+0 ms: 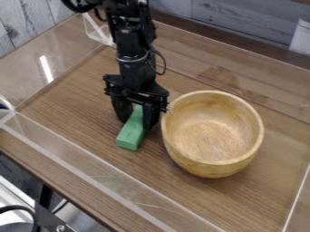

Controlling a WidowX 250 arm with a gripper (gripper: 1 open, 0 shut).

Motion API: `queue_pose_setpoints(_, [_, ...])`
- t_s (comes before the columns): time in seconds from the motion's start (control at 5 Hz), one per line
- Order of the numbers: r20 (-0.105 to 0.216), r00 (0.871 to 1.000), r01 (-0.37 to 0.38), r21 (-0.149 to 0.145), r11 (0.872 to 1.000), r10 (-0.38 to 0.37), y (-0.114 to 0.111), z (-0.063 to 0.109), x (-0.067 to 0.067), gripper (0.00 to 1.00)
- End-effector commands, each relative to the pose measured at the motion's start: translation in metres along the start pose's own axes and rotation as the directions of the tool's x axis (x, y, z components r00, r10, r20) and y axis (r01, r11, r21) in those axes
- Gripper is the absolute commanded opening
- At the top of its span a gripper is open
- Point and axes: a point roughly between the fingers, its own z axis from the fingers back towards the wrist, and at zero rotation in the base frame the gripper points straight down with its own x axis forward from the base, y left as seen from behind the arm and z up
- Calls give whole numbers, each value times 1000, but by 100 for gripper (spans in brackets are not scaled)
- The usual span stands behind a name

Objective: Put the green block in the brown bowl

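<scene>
i see a wood-grain table ringed by low clear acrylic walls, glare at its left edge, grey plank wall behind.

The setting is a robot test bench in a lab. A wood-grain worktop lies beneath the gripper, enclosed by clear acrylic walls around it. A grey plank wall stands behind the gripper.
</scene>
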Motion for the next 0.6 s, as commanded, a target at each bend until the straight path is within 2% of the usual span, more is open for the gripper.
queue_pose_setpoints(0.0, [37, 999, -1, 6, 1000, 1, 0, 10, 8, 0])
queue_pose_setpoints(0.4, [51, 999, -1, -15, 1000, 2, -2, 24, 10, 0])
